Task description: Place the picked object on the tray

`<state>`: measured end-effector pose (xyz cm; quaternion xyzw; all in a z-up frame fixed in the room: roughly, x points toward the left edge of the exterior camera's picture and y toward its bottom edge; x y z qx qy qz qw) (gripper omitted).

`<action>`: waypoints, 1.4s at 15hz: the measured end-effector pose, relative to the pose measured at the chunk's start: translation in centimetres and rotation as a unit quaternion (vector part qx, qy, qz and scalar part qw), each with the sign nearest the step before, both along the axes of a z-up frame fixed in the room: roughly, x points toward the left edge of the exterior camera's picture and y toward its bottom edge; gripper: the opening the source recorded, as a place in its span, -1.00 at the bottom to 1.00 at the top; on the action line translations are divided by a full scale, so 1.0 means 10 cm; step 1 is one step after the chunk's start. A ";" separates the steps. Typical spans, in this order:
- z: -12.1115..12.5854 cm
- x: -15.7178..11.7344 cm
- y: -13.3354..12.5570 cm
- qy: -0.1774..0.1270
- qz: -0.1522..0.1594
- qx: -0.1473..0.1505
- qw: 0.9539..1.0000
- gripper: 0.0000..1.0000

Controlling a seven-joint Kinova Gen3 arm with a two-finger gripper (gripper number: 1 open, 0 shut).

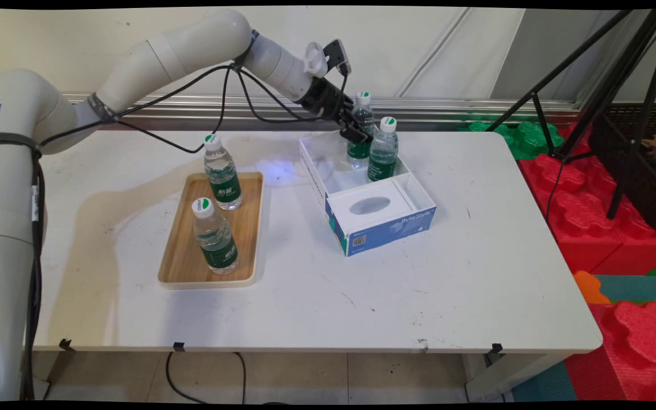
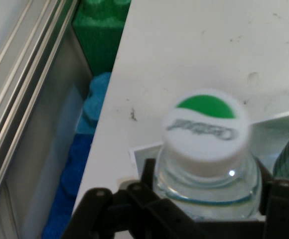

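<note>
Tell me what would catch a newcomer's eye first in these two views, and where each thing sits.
The black gripper is closed around the shoulder of a water bottle standing in the open white and blue box at the table's far middle; the hand view shows the same bottle's green and white cap. A second bottle stands beside it in the box. Left of the box, two more bottles stand on a wooden tray.

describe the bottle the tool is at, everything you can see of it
The far bottle is clear plastic with a white cap marked green and a green label. It stands upright in the box, at its far end, behind a second bottle. The tool is shut on it just below the shoulder, a finger on each side. Its base is in view on the box floor.
</note>
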<state>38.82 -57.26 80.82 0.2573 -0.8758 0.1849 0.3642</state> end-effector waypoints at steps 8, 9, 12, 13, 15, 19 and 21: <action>0.12 0.06 0.02 0.001 -0.007 -0.017 1.000 -1.00; 0.15 0.08 0.04 0.002 -0.008 -0.019 1.000 -1.00; 0.32 0.17 0.17 0.009 -0.013 -0.025 1.000 -1.00; 0.37 0.19 0.21 0.011 -0.014 -0.027 0.999 -1.00; 0.48 0.25 0.29 0.014 -0.015 -0.029 0.999 -1.00; 0.78 0.43 0.55 0.027 -0.013 -0.033 0.999 -1.00; 0.93 0.54 0.69 0.032 -0.011 -0.035 0.999 -1.00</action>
